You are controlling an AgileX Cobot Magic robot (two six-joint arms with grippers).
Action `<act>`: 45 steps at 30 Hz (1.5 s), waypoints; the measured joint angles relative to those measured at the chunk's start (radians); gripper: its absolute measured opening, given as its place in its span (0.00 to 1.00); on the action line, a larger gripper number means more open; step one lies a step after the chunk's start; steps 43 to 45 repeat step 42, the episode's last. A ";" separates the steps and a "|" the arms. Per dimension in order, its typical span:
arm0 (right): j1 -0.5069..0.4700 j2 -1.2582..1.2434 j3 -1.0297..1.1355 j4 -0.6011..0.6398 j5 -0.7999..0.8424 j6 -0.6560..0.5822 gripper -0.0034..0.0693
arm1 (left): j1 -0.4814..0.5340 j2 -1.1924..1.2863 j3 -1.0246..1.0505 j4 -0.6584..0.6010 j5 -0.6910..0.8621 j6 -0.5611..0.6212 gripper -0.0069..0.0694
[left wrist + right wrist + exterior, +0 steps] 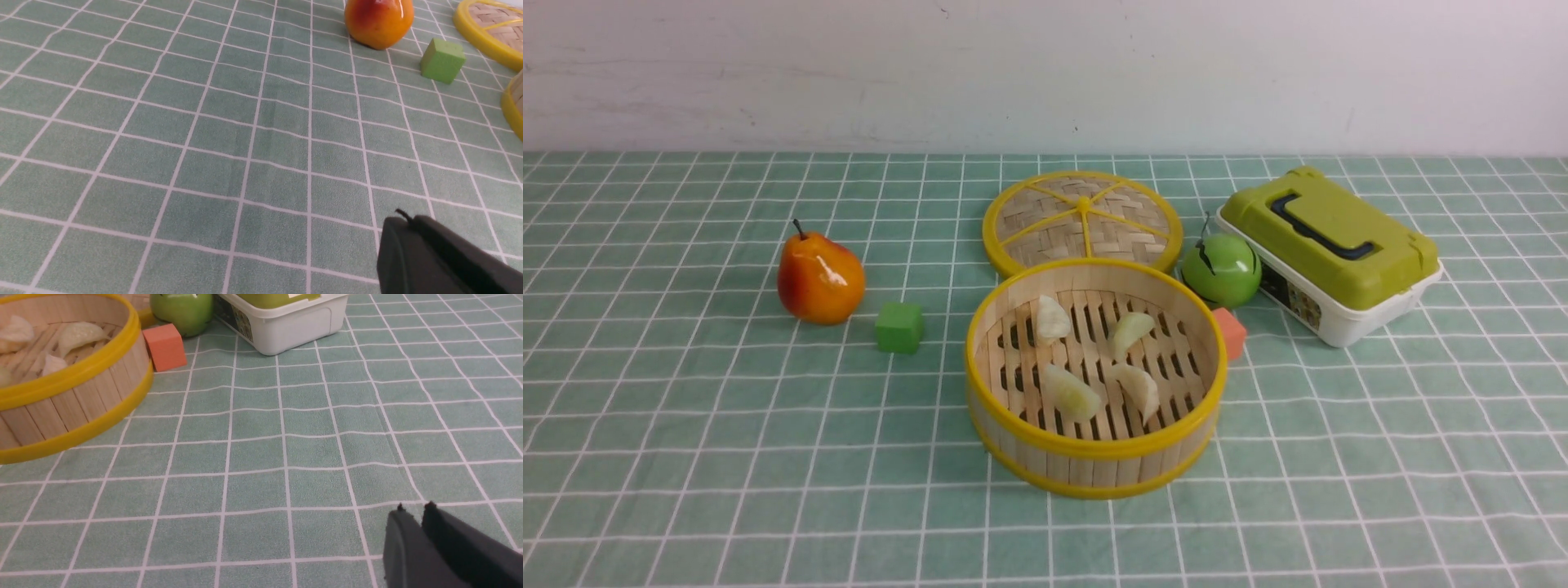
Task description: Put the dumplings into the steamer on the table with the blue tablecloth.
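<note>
All four dumplings [1072,393] lie on the slatted floor of the steamer [1096,447], mid-bench [809,490], between its left and right edges. Left hand [402,216]: closed, empty, over the bench's left part, well apart from the dumplings. Right hand [413,508]: fingertips narrowly parted, nothing between them, above cloth toward the bench's right edge, also clear of the dumplings and steamer.

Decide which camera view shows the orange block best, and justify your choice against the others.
The right wrist view: the orange block appears larger there, beside the steamer. The front view shows it partly hidden behind the steamer's rim. The left wrist view doesn't show it.
</note>
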State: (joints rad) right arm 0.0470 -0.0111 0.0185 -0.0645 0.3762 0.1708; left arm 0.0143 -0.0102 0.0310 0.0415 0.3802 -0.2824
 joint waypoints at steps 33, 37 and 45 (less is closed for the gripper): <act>0.000 0.000 0.000 0.000 0.000 0.000 0.19 | 0.000 0.000 0.000 -0.001 0.001 0.003 0.07; 0.000 0.000 0.000 0.000 0.000 0.000 0.20 | 0.000 0.000 0.000 -0.001 0.001 0.003 0.07; 0.000 0.000 0.000 0.000 0.000 0.000 0.21 | 0.000 0.000 0.000 -0.001 0.001 0.003 0.08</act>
